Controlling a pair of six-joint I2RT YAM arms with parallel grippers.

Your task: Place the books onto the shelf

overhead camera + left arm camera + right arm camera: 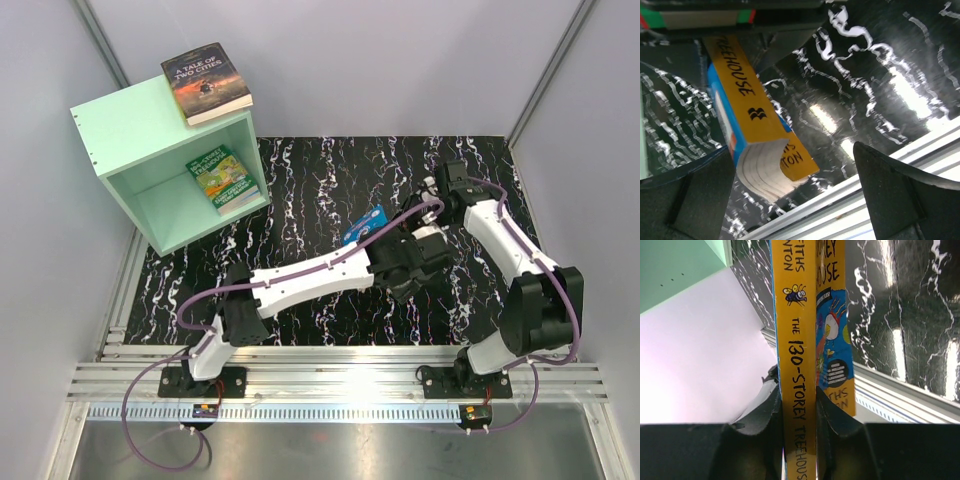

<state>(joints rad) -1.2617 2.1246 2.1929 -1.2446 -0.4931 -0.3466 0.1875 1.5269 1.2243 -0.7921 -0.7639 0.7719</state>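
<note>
Pinching the blue-orange book [797, 340] by its spine at mid-frame, the right gripper [797, 402] holds it up, and the left gripper [795, 170] stands spread beside it. This looks like the handover step. The next move calls for the left gripper to close on the book, and the right to let go.

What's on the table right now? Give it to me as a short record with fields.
shelf: mint-green box, far left of the table, open face toward the arms
on top of shelf: dark book, lying flat
inside shelf: green book, lying flat
right gripper: shut on the spine of the blue-orange book
left gripper: open, close by that same book
</note>
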